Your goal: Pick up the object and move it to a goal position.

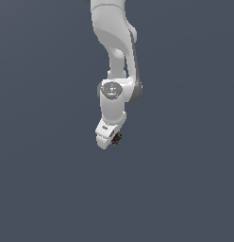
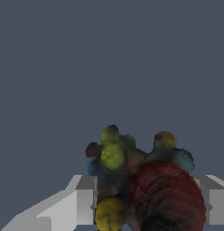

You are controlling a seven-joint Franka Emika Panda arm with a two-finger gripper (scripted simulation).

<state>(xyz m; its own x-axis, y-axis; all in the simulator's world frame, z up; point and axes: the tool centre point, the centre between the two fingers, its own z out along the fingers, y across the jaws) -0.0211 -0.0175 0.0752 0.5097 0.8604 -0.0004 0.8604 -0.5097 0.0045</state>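
You see the grey ground [image 1: 43, 189] filling the whole exterior view, flat and uniform.

The white arm [image 1: 114, 47] comes in from 12 o'clock and runs down the middle of the frame. Its upper link narrows into a round joint cap [image 1: 111, 90] near the centre, and below that the last link slants toward 7 o'clock.

At the end of it you find the gripper [image 1: 112, 140], just below the frame's centre. In the wrist view its two pale fingers [image 2: 73, 207] stand on either side of the lump, and the gripper [image 2: 145, 205] is pressed against it from both sides: it is clamped on the object.

The object [image 1: 117, 138] is a tiny dark lump at about 3 o'clock of the gripper tip in the exterior view, touching it. In the wrist view the object [image 2: 145, 180] shows as a knobbly cluster: a large dark red ball, yellow-green knobs, a teal one, and a yellow one low down. You cannot tell from either view whether it touches the ground.
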